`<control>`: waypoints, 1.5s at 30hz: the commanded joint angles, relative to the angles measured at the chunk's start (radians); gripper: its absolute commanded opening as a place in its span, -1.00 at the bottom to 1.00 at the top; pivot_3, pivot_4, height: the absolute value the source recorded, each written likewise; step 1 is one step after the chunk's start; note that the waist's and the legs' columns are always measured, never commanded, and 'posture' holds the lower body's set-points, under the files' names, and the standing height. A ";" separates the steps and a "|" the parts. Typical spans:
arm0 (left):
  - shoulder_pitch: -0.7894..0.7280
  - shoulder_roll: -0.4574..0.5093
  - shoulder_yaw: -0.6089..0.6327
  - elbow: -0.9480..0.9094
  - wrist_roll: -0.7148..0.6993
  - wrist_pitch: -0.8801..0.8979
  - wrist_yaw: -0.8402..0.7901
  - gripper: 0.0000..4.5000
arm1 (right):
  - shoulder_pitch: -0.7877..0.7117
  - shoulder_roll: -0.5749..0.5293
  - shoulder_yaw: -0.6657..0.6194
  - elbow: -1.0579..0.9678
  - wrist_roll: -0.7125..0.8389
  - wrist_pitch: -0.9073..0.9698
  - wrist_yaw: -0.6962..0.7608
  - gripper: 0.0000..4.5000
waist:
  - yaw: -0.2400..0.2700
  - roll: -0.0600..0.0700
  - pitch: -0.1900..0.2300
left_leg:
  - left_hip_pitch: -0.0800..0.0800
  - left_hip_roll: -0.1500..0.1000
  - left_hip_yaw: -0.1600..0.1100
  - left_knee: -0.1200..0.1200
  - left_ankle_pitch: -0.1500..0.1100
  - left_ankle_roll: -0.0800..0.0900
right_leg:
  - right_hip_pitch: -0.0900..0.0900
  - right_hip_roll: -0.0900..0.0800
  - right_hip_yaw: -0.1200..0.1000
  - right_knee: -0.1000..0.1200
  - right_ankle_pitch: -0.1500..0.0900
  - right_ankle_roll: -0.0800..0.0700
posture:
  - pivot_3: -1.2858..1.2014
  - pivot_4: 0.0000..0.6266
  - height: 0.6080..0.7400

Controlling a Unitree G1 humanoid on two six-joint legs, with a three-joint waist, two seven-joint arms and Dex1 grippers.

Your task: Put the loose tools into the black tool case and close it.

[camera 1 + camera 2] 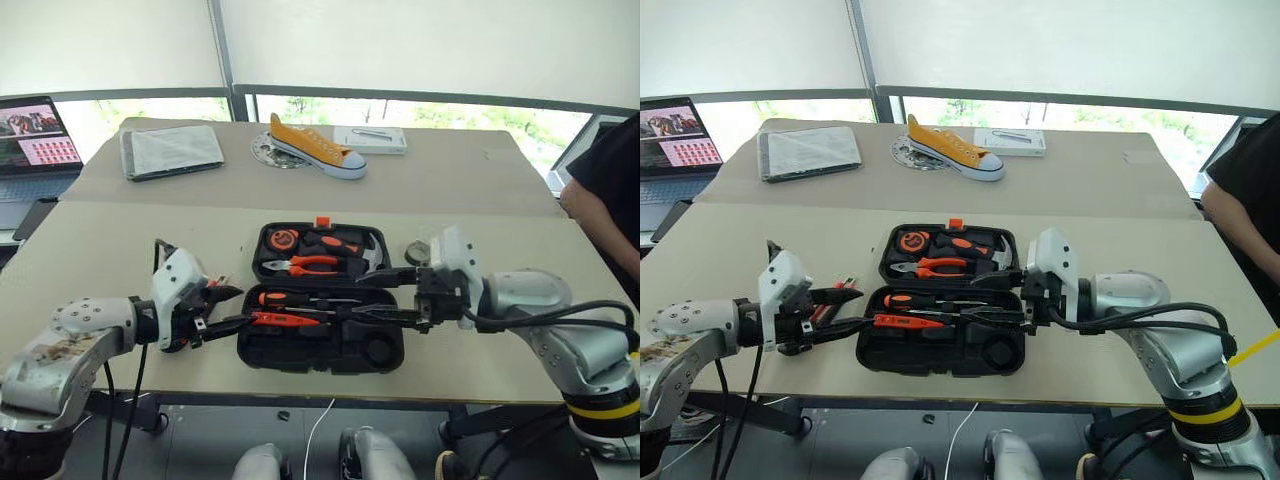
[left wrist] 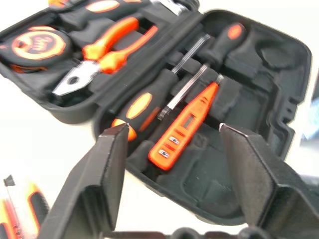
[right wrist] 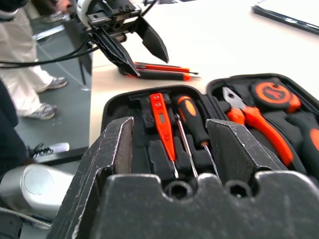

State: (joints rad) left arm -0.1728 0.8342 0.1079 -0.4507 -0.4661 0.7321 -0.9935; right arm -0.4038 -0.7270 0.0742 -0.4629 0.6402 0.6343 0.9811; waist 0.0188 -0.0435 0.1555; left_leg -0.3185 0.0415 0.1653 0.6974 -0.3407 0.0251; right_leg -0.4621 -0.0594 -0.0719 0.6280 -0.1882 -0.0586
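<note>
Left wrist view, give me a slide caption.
Open left gripper above the open black tool case, tester screwdriver seated.

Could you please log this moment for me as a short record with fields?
case: black tool case open on the table
in near half: two screwdrivers, tester screwdriver
in far half: pliers, tape measure
outside case: utility knife on the table by the left gripper
left gripper: open, empty
right gripper: open, empty, over the case

Beige table (image 1: 120, 270) bears the open black tool case (image 1: 320, 345); utility knife (image 3: 159, 70) beside it.
</note>
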 commanded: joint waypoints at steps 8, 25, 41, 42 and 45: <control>-0.138 -0.050 -0.133 0.181 0.073 -0.183 -0.032 0.03 | 0.074 -0.039 -0.083 -0.117 0.036 0.015 -0.037 0.46 | -0.007 0.000 0.000 | 0.000 0.002 0.000 -0.001 0.000 -0.001 | -0.001 0.000 0.000 -0.001 0.003 -0.007 | 0.03 -0.52 0.89; -0.222 -0.090 -0.338 0.399 0.220 -0.408 -0.191 -0.99 | 0.204 -0.065 -0.168 -0.216 0.078 0.056 -0.119 0.46 | -0.008 0.000 0.000 | -0.002 0.002 0.001 -0.001 0.000 0.000 | 0.001 0.000 0.002 -0.001 0.001 -0.003 | 0.03 -0.52 0.89; -0.100 -0.066 -0.117 0.232 0.090 -0.287 -0.108 -0.88 | 0.140 -0.077 -0.145 -0.182 0.109 0.063 -0.113 0.46 | -0.022 0.000 0.000 | -0.002 0.003 0.000 -0.001 0.000 0.001 | 0.003 0.000 0.003 -0.001 -0.001 0.000 | 0.03 -0.52 0.89; -0.072 -0.054 -0.062 0.192 0.058 -0.248 -0.085 -0.76 | 0.127 -0.075 -0.136 -0.169 0.104 0.058 -0.102 0.46 | -0.025 0.000 0.000 | -0.002 0.004 0.000 -0.001 0.000 0.001 | 0.001 0.000 0.002 -0.001 -0.001 0.000 | 0.03 -0.52 0.89; 0.092 -0.027 0.169 0.054 -0.014 -0.119 0.009 -0.33 | 0.065 -0.064 -0.096 -0.110 0.093 0.040 -0.045 0.46 | -0.030 0.000 0.000 | -0.001 0.004 0.000 -0.001 0.000 0.000 | -0.002 0.000 0.002 -0.001 -0.001 0.000 | 0.03 -0.52 0.89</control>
State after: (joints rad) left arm -0.1439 0.7946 0.1396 -0.3031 -0.4244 0.5414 -1.0389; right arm -0.3103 -0.7923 -0.0284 -0.5875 0.7288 0.7036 0.8989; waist -0.0111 -0.0437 0.1555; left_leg -0.3189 0.0453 0.1651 0.6965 -0.3406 0.0253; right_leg -0.4643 -0.0594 -0.0701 0.6272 -0.1888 -0.0589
